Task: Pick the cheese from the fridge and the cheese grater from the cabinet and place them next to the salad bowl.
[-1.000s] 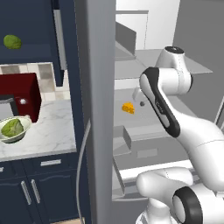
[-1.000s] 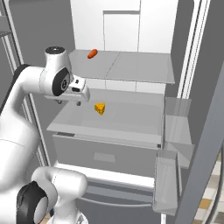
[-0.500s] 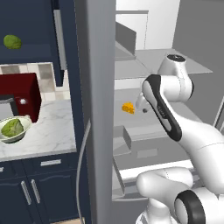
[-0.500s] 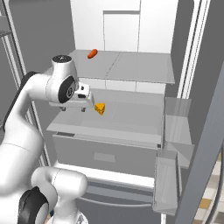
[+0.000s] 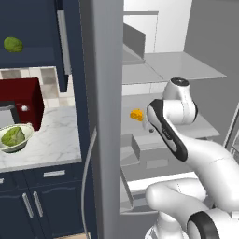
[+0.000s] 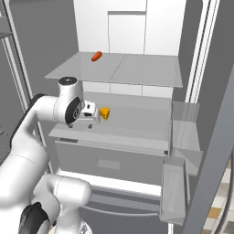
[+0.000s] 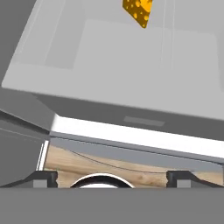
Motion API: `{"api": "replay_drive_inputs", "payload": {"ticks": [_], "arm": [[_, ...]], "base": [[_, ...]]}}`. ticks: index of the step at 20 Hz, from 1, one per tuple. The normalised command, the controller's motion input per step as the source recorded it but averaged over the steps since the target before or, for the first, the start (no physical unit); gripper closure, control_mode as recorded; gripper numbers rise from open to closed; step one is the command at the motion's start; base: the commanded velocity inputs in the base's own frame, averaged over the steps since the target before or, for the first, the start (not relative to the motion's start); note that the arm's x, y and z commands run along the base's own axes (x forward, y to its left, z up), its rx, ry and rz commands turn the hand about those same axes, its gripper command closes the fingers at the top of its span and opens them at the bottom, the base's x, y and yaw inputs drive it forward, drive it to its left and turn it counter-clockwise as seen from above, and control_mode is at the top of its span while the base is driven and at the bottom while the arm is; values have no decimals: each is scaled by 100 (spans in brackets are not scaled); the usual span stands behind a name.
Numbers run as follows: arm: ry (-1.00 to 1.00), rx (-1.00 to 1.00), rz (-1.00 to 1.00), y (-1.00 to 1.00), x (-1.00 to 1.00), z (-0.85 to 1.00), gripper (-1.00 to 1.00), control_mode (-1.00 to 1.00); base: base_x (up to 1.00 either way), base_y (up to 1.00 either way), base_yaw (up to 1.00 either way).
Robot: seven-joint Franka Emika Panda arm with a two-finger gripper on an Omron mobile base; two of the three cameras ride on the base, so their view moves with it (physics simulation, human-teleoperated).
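Note:
The cheese [image 5: 137,115] [image 6: 105,114] [image 7: 138,11], a small orange-yellow wedge, lies on the middle shelf of the open fridge [image 5: 106,93] [image 6: 137,68]. My gripper [image 5: 151,129] [image 6: 88,123] [image 7: 111,179] hangs just left of the wedge in the right base view, apart from it, open with nothing between its fingers. It points down past the shelf's front edge. The salad bowl [image 5: 15,137] with its lettuce sits on the marble counter at the left. Above it is the navy cabinet [image 5: 32,28] with its silver bar handle [image 5: 63,41]. The cheese grater is out of view.
A small red-orange thing [image 6: 96,56] lies on the upper fridge shelf. A loose green lump [image 5: 13,45] sits by the cabinet, and a dark red appliance [image 5: 21,102] stands on the counter. Door bins [image 6: 180,173] project at the right. Grey drawers [image 6: 109,160] lie below the shelf.
The hand has come down from above the shelf to the wedge's level and closer to it. The jaws have stayed open about as wide. The cheese has not moved.

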Motion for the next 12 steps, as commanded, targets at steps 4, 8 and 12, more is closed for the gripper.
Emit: {"api": "replay_drive_inputs", "payload": {"ticks": [4,8,12], "arm": [[-1,0,-2,0,64,-37,-100,-100],[0,0,-5,-1,61,-1,-100,-100],[0,0,-3,-3,42,0,-100,-100]], "base": [[0,0,0],[0,0,0],[0,0,0]]}}
